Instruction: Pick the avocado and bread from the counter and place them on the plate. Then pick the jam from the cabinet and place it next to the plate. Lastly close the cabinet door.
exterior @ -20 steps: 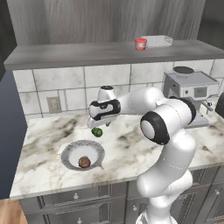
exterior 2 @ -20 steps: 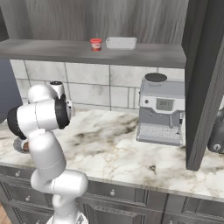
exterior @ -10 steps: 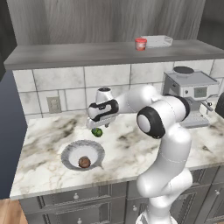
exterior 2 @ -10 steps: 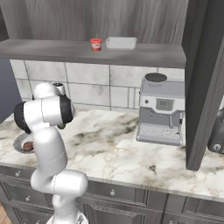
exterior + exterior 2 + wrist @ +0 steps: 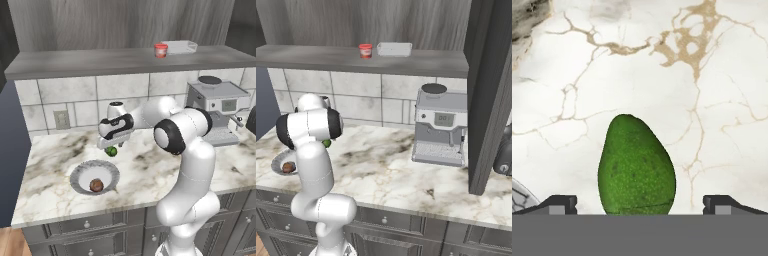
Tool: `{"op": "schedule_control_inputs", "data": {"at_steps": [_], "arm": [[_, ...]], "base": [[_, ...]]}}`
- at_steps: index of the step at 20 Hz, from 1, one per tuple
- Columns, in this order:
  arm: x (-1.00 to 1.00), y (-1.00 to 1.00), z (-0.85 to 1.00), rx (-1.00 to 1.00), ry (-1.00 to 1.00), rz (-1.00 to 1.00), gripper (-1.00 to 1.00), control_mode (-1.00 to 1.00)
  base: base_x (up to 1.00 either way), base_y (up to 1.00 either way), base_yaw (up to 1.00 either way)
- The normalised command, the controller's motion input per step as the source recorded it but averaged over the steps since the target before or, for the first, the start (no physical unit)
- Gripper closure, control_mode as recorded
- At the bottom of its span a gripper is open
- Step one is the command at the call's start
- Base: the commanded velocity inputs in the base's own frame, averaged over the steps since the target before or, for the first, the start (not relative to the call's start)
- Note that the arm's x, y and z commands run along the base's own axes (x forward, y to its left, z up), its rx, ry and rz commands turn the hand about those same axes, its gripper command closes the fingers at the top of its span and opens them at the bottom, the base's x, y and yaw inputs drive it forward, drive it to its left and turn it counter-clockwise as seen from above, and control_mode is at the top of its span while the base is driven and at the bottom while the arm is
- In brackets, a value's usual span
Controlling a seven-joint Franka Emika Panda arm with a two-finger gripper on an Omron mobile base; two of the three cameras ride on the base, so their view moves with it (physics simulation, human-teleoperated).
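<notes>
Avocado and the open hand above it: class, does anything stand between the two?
Nothing visible does. In the hand view the avocado lies on bare counter, centred between the two fingertips, which stand wide apart on either side. From the left base view the hand hangs directly over it.

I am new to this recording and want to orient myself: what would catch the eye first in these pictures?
The white arm bends low over the counter, its open gripper straddling the green avocado, fingertips clear of it. Just in front, the bread already sits on the plate. Up on the cabinet shelf, the red jam stands beside a white tray.
</notes>
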Motion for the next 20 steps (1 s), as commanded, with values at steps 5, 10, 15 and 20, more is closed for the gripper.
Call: {"op": "schedule_control_inputs", "data": {"at_steps": [5,10,15,20], "arm": [[0.01,0.01,-0.17,-0.01,0.02,0.00,-1.00,-1.00],[0.00,0.01,-0.16,-0.01,0.02,0.00,-1.00,-1.00],[0.00,0.03,-0.15,-0.02,0.03,0.00,-1.00,-1.00],[0.00,0.06,-0.11,-0.03,0.03,0.00,1.00,-1.00]], "base": [[0.00,0.00,0.00],[0.00,0.00,0.00],[0.00,0.00,0.00],[0.00,0.00,0.00]]}}
